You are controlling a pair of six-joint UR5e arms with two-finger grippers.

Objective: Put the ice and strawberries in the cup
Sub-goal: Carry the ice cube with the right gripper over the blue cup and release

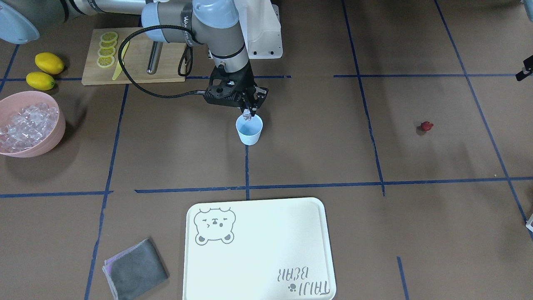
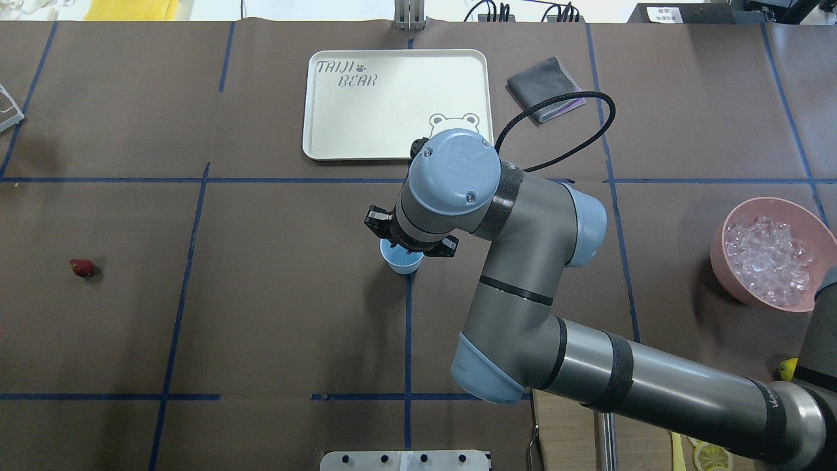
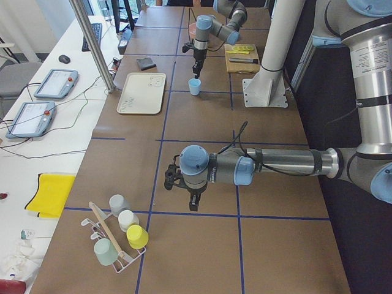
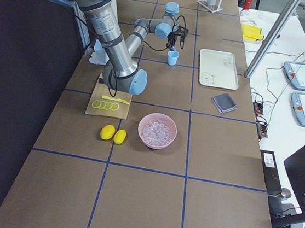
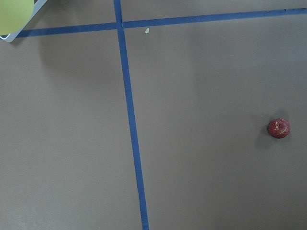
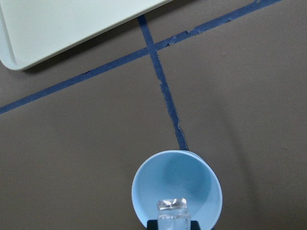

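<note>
Well, the right jaws are clamped on one ice cube (image 6: 172, 207). My right wrist camera cuts the jaws off at 6 o'clock, so I see only their dark tips on either side of it. The cube hangs over the mouth of the cup (image 6: 163, 177), towards its 6 o'clock rim. Whether it has dipped below the rim I cannot tell. The front-facing view shows the cube (image 1: 247, 116) at the fingertips, right at the top of the cup (image 1: 249, 136), which stands upright on a blue tape line. From overhead the arm's wrist covers the cube and part of the jaws. Only a crescent of the cup (image 2: 402, 264) peeks out there.

The left jaws appear only in the left side view, small and pointing down above the desk (image 3: 202, 263). I cannot tell whether they are apart or together. The left wrist camera gives me desk, tape and the strawberry (image 5: 278, 128) at 3 o'clock. A yellow-green shape is cut off at 11 o'clock, too little of it for me to identify.

In the front-facing view the strawberry (image 1: 426, 126) lies alone at 3 o'clock from the cup, well apart. The pink bowl (image 1: 50, 139) with the rest of the ice (image 1: 25, 125) sits at 9 o'clock, partly out of frame. The tray (image 1: 270, 250) is at 6 o'clock from the cup. The cutting board (image 1: 137, 62) at 11 o'clock is partly behind the arm.
</note>
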